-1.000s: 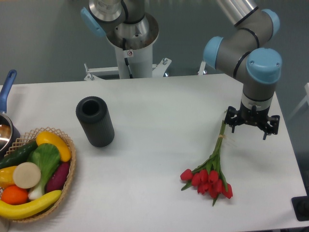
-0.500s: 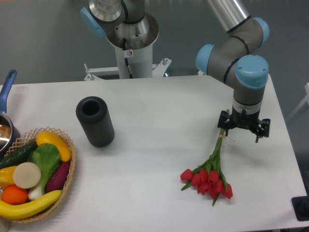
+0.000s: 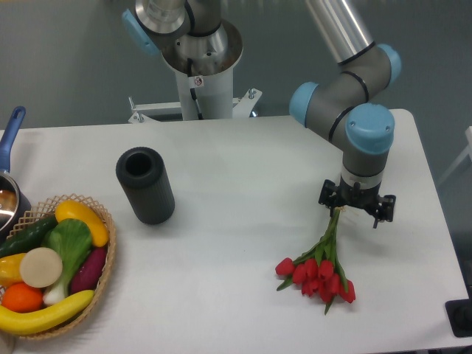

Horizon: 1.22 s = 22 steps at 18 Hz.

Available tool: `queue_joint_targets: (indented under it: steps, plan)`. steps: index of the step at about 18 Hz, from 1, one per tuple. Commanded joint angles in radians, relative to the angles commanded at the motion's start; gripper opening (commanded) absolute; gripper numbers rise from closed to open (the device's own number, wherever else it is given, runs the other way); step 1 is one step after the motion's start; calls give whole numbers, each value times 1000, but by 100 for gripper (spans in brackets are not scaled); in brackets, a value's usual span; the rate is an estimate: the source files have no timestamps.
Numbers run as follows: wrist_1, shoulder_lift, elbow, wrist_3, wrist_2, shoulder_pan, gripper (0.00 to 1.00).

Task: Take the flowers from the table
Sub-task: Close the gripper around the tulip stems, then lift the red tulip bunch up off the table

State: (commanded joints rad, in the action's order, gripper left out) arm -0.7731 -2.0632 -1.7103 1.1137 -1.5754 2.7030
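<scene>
The flowers [image 3: 318, 276], a bunch of red tulips with thin green stems, lie on the white table [image 3: 243, 162] at the front right. The heads point toward the front edge and the stems run up and back. My gripper [image 3: 356, 207] hangs pointing down directly over the upper end of the stems, hiding the stem tips. Its black fingers [image 3: 325, 198] are spread apart on either side and it looks open, holding nothing.
A black ribbed cylinder [image 3: 145, 184] stands left of centre. A wicker basket [image 3: 105, 271] of vegetables sits at the front left, with a blue-handled pot [image 3: 10, 135] behind it. The robot base [image 3: 198, 70] is at the back. A dark object [image 3: 461, 318] sits off the front right corner.
My gripper has moved left and a little toward the front, from beside the stems' end to right above it. The flowers have not moved.
</scene>
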Motion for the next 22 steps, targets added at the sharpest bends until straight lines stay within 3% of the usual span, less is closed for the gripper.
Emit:
queue_joint_targets:
  steps: [7, 9, 11, 13, 15, 22]
  plan:
    - [5, -14, -35, -14, 2, -20, 100]
    - [6, -24, -34, -15, 2, -22, 94]
    - [6, -29, -34, -14, 2, -22, 73]
    - [6, -31, -29, -12, 2, -22, 28]
    - [6, -43, -23, -5, 2, -22, 0]
    - [6, -34, -9, -31, -3, -17, 0]
